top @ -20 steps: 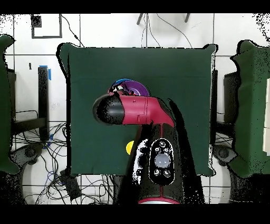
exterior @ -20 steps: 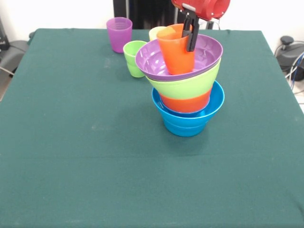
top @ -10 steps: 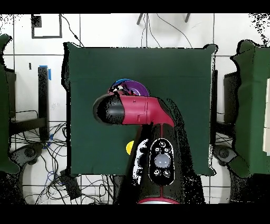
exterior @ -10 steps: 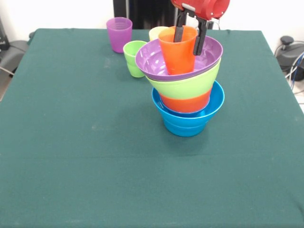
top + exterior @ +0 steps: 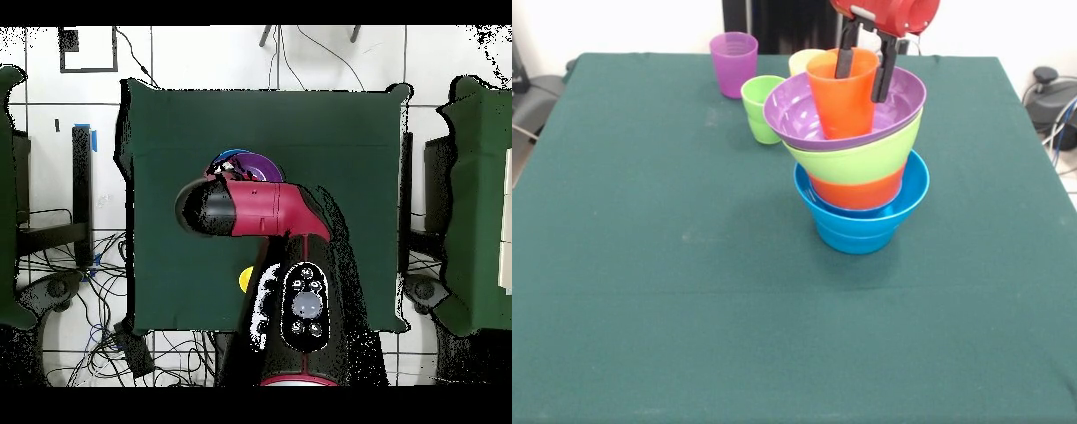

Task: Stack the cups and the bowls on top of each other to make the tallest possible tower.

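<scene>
A dark green cloth covers the table (image 5: 671, 291), with a pale wall behind it and cables and grid-lined floor showing round it from above.

The gripper (image 5: 864, 64) hangs from the red arm (image 5: 262, 208) with its two black fingers (image 5: 882, 71) spread apart, one on each side of the upper rim of the orange cup (image 5: 842, 93). Whether either finger touches the cup's wall cannot be told; the jaws are not pressed together.

The orange cup stands upright between the jaws, its base down inside the large purple bowl (image 5: 803, 110), directly beneath the gripper. That glossy purple bowl tilts slightly and nests in the lime green bowl (image 5: 856, 159), which sits on an orange bowl (image 5: 856, 192), itself resting in the light blue bowl (image 5: 852, 225) on the cloth. Together they form the tower (image 5: 856, 168), flaring wide at the purple rim and narrowing at the blue foot, all straight below the jaws.

To the picture's left of the jaws and lower, the green cup (image 5: 757, 108) stands on the cloth just beside the purple bowl's rim. Farther to that side stands the purple cup (image 5: 734, 62), apart from the tower. The yellow cup (image 5: 802, 62) peeks out behind the purple bowl, close by the left finger in the front view. From overhead the arm hides most of the tower.
</scene>
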